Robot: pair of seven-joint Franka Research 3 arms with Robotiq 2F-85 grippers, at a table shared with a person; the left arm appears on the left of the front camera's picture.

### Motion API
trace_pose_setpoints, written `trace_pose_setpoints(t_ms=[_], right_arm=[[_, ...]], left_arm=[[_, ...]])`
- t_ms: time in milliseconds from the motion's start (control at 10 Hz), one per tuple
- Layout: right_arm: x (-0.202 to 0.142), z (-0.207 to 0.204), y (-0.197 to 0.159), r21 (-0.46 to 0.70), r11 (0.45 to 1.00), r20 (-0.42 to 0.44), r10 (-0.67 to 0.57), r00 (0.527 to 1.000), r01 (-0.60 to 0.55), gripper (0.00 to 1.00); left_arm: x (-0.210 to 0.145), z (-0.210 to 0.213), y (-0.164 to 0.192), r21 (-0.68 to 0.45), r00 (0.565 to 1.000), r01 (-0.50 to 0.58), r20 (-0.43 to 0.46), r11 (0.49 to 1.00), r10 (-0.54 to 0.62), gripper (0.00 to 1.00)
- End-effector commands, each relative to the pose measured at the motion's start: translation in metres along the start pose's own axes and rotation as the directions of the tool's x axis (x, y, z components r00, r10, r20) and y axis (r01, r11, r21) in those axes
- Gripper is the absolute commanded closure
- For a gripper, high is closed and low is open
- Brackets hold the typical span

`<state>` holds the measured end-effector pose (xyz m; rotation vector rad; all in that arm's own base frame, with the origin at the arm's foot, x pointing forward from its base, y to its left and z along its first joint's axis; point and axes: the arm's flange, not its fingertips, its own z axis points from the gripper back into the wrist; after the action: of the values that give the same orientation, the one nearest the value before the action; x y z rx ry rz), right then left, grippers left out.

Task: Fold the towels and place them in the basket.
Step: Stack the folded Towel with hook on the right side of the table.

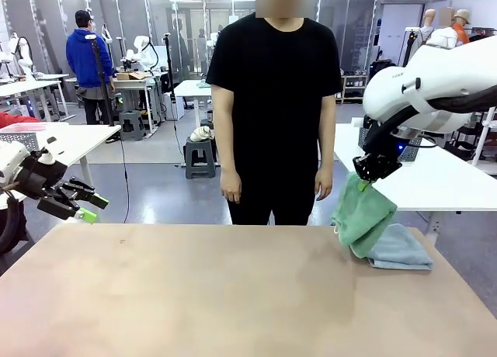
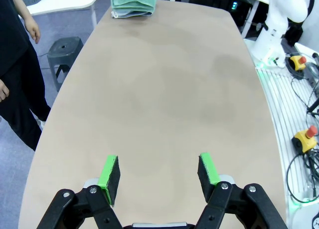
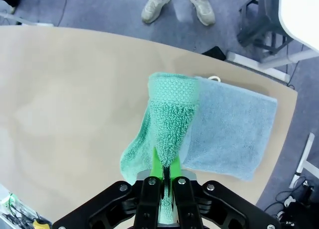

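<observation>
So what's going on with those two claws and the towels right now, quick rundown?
Right gripper shut on green towel, lifting one end off the blue towel. Left gripper open, holding nothing, over bare table. Nothing in the way.

The mint green towel hangs pinched at its top edge, draping down onto the far right of the table — its lower end rests on the pale blue-grey towel, which lies flat and folded beneath it.
</observation>
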<state>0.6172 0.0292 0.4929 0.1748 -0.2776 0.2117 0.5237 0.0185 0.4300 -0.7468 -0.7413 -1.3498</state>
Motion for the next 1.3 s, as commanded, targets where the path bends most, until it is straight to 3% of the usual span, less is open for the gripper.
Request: trace_pose_setpoints(t_ms=[0, 400, 500, 1200], right_arm=[[0.011, 0.005, -0.014, 0.048, 0.999, 0.0, -0.006, 1.0, 0.006, 0.94], [0.014, 0.001, -0.032, 0.03, 0.999, -0.049, -0.016, 0.999, 0.018, 0.94], [0.015, -0.003, -0.033, -0.008, 1.0, -0.051, -0.028, 0.998, 0.027, 0.94], [0.009, 0.001, -0.026, 0.019, 0.999, -0.031, -0.04, 0.999, 0.041, 0.94]], left_arm=[[0.001, 0.001, -0.001, 0.002, 1.0, 0.002, -0.002, 1.0, -0.002, 0.2], [0.001, 0.001, -0.001, 0.002, 1.0, 0.002, -0.002, 1.0, -0.002, 0.2], [0.001, 0.001, -0.001, 0.002, 1.0, 0.002, -0.002, 1.0, -0.002, 0.2], [0.001, 0.001, -0.001, 0.002, 1.0, 0.002, -0.002, 1.0, -0.002, 0.2]])
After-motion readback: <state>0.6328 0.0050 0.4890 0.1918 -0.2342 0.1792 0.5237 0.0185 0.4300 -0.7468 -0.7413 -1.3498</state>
